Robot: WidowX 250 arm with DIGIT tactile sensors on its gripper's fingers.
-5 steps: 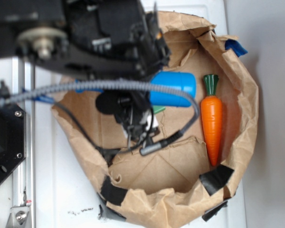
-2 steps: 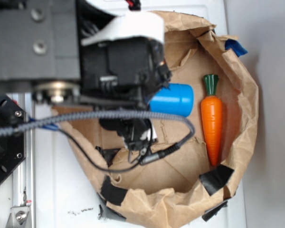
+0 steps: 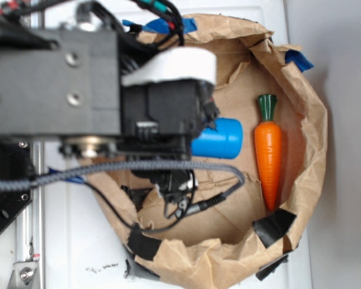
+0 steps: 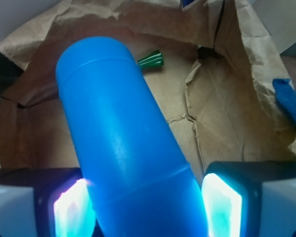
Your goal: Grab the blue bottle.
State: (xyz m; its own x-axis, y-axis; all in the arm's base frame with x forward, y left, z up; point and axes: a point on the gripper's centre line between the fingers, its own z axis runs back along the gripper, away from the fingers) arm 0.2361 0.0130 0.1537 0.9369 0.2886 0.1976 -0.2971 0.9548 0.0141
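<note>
Inside the crumpled brown paper bag [image 3: 301, 114], you've got the blue bottle [image 4: 123, 143] lying on its side, and the gripper [image 4: 148, 205] is right down over it. In the wrist view the bottle runs straight up the middle between the two fingers [image 4: 222, 205], flat base end pointing away from the camera. The left one looks like it's touching the bottle's side; the right one does too, so I'd call the fingers partly spread around the bottle, clamped on it.

From the exterior view the arm hides most of the bottle, only the base end [image 3: 219, 138] pokes out to the right, with the toy carrot [image 3: 268, 150] lying near it but apart. A small green piece [image 4: 151, 59] sits on the paper past the bottle, out of the way.

So as far as I can judge: your approach and lining-up are basically done, bottle is bracketed. What's left is a lift. Heads up, that smooth round plastic could roll or slip if the grip is off-centre.
</note>
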